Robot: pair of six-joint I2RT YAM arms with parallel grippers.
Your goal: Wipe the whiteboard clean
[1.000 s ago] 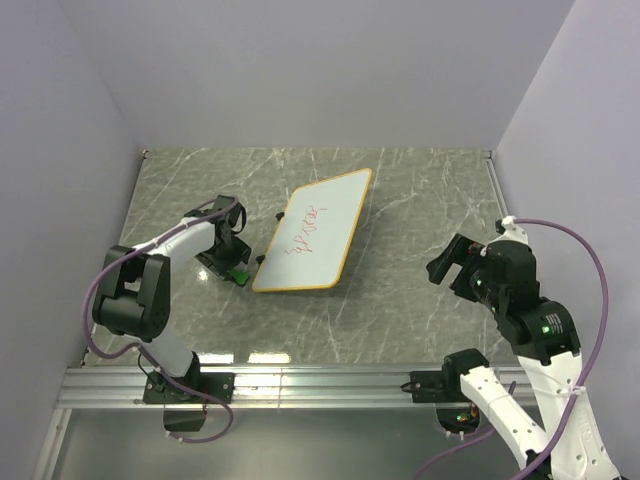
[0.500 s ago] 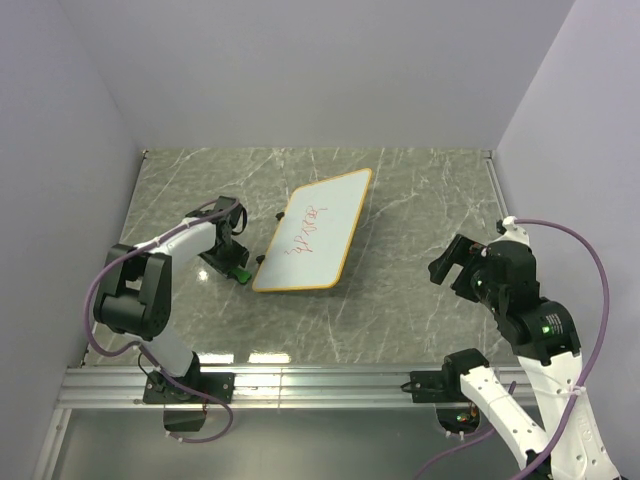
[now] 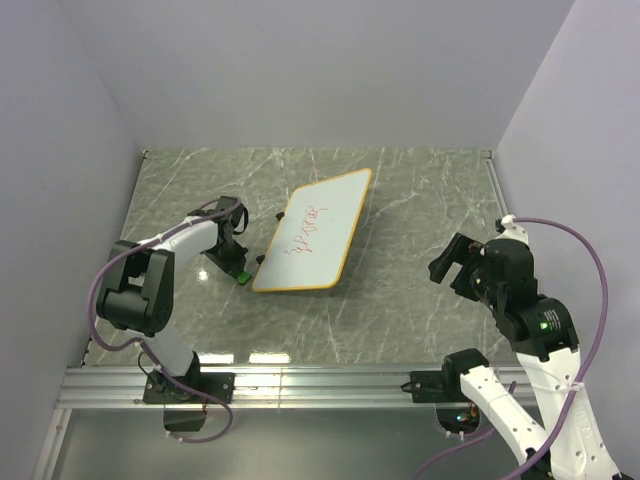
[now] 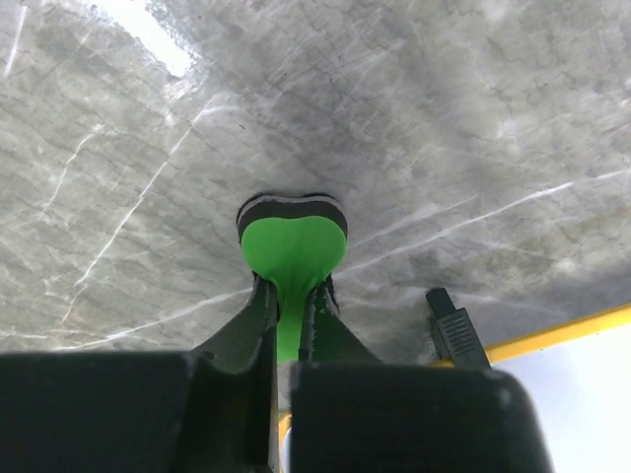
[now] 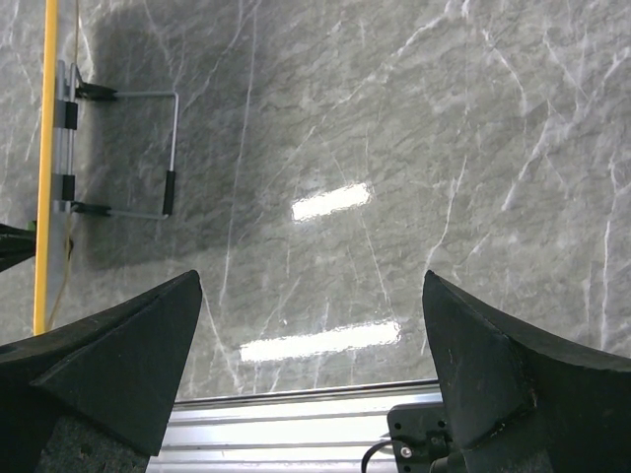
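Note:
The whiteboard (image 3: 315, 240), white with a thin orange-yellow frame and red scribbles near its middle, lies tilted on the marble table. Its corner (image 4: 592, 370) and a black clip (image 4: 454, 330) show in the left wrist view. A small green eraser (image 4: 292, 241) sits on the table just left of the board's near corner. My left gripper (image 4: 291, 296) is shut on the eraser's narrow green grip. In the top view the left gripper (image 3: 236, 262) is low at the board's left edge. My right gripper (image 3: 452, 262) stands wide open to the right, holding nothing.
A wire stand with black clips (image 5: 123, 153) sticks out from the board's yellow edge (image 5: 44, 168) in the right wrist view. The aluminium rail (image 3: 320, 385) runs along the near table edge. Grey walls close in the table on three sides.
The left gripper's jaws have closed onto the green eraser's grip. Neither arm has otherwise shifted much, and the board has stayed put.

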